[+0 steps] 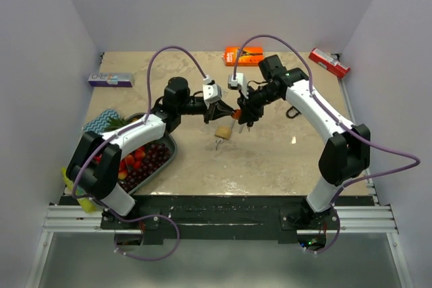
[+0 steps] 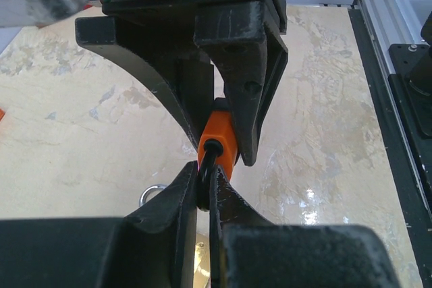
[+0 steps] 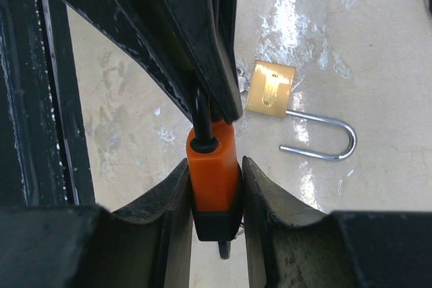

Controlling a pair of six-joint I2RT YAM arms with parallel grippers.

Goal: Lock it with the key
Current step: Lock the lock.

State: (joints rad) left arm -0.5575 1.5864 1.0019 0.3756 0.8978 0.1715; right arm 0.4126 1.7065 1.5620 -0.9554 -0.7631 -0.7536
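The marble-patterned table [image 1: 270,160] carries a tray of fruit [image 1: 173,148] partly under the left arm, and an orange box [image 1: 243,55] lies far beyond both grippers. The two arms meet above the middle of the table, fingertip to fingertip. The right gripper [image 3: 214,166] stands partly closed, its two pads clamped on the sides of the tool's orange handle [image 3: 212,156]. The left gripper [image 2: 206,173] is pinched fully together on the black shaft that sticks out of that handle. The brass padlock [image 3: 270,88] lies flat on the table just below the grippers, apart from the tool, with its shackle [image 3: 353,138] swung open.
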